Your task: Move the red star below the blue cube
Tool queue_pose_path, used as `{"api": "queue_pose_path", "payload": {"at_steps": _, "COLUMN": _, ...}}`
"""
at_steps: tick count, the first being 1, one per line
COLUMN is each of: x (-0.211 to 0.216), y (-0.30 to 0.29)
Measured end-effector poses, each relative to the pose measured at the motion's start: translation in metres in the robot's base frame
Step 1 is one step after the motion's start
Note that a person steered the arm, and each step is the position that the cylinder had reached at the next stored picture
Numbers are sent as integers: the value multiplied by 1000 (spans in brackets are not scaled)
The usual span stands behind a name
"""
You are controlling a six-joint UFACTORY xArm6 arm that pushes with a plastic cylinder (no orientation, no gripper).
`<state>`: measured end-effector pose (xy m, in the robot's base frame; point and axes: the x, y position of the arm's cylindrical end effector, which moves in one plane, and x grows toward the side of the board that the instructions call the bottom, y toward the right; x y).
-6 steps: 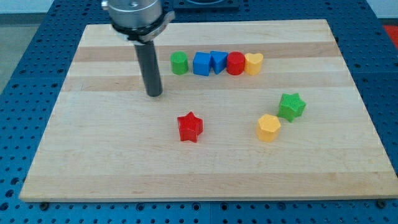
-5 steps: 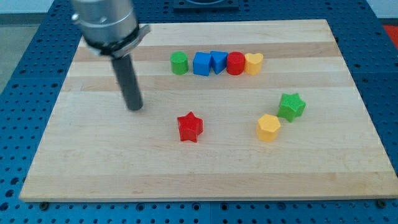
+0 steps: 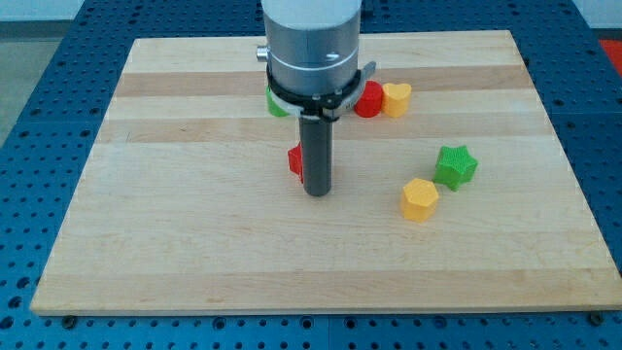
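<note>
The red star (image 3: 294,160), mostly hidden at nine o'clock of my tip (image 3: 318,192), is judged mid-push toward twelve; the blue cube is hidden. No jaws are fitted, nothing is held.

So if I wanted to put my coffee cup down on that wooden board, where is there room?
The board's whole left side and its bottom strip lie bare. The top middle is crowded: my tip stands against the mostly hidden red star, with the red block and yellow block behind. The green star and yellow hexagon-like block take the right.
</note>
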<state>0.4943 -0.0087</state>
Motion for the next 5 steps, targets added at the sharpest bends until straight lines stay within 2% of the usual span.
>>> {"api": "queue_pose_path", "payload": {"at_steps": 1, "x": 14, "y": -15}}
{"api": "queue_pose_path", "payload": {"at_steps": 3, "x": -53, "y": -22}}
{"api": "queue_pose_path", "payload": {"at_steps": 5, "x": -54, "y": -63}}
